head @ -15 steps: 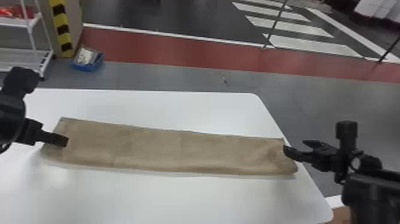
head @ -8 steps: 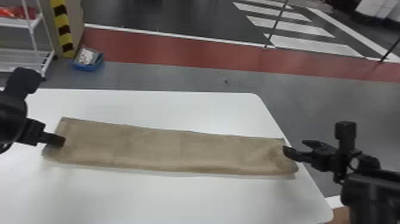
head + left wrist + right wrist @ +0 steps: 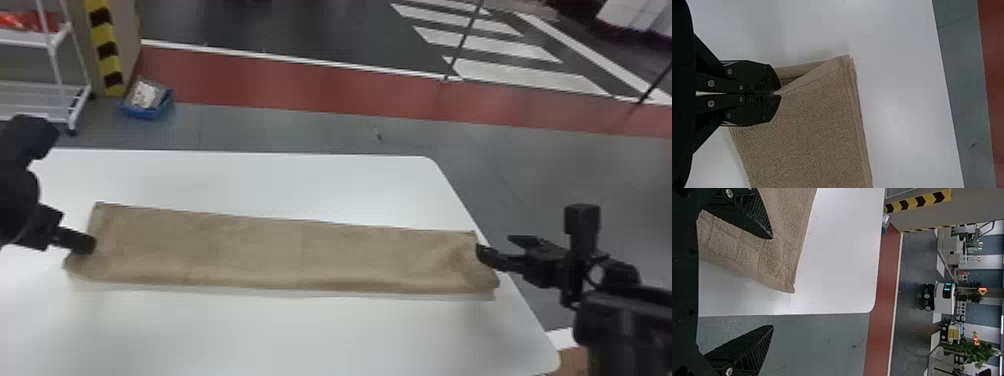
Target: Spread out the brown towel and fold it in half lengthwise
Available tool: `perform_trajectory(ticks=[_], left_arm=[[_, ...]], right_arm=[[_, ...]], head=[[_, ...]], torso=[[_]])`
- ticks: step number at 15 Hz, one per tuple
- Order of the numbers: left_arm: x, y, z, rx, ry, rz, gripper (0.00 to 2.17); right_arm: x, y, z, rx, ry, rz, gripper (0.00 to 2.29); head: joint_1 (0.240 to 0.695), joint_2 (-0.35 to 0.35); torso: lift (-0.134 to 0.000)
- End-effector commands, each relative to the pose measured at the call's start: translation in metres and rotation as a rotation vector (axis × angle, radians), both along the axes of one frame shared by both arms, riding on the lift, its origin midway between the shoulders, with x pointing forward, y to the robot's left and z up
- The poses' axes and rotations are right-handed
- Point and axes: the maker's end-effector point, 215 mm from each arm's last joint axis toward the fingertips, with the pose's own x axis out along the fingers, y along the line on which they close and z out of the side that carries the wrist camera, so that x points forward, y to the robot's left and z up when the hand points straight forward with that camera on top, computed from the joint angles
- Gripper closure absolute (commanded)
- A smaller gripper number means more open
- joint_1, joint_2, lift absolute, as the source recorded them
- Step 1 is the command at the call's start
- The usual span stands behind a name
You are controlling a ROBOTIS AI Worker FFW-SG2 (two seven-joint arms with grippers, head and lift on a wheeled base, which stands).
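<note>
Brown towel (image 3: pixel 300 255) lay on the desk (image 3: pixel 250 340) as a long doubled strip, its left end pinched.
The strip ran from left to right, with its right end close to the desk's right edge and some rippling there. The left end effector (image 3: pixel 90 244) was at the towel's left end; in the left wrist view, the left end effector (image 3: pixel 777 93) had its fingers together, gripping the towel's end edge, which was drawn up into a small fold. The right end effector (image 3: pixel 494 245) was at the towel's right end, its fingers wide apart, one over the towel and the other out past the desk's edge, with nothing gripped.
</note>
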Motion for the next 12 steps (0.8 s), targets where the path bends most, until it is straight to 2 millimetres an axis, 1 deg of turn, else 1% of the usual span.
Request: perform_trajectory(ticks=[1,3,6,8,10,12], left_arm=[[-0.01,0.022,0.0,0.021,0.007,0.022,2.14],[-0.019,0.045,0.002,0.023,0.003,0.041,2.14],[-0.031,0.067,0.011,0.0,-0.006,0.06,2.14],[-0.042,0.084,0.008,0.015,0.005,0.078,2.14],[-0.051,0.098,0.006,0.019,0.006,0.093,2.14],[-0.056,0.102,0.007,0.022,0.003,0.098,2.14]], right_arm=[[0.001,0.001,0.0,-0.003,-0.003,0.005,0.08],[0.002,0.003,0.0,-0.003,-0.003,0.008,0.08],[0.008,0.01,-0.003,-0.009,0.002,0.019,0.08],[0.01,0.014,-0.005,-0.009,0.005,0.025,0.08],[0.011,0.015,-0.006,-0.009,0.005,0.022,0.08],[0.012,0.015,-0.004,-0.008,0.001,0.02,0.08]], head=[[0.695,-0.298],[0.695,-0.29],[0.695,-0.258],[0.695,-0.236],[0.695,-0.217],[0.695,-0.203]], torso=[[-0.124],[-0.124],[-0.124],[-0.124],[-0.124],[-0.124]])
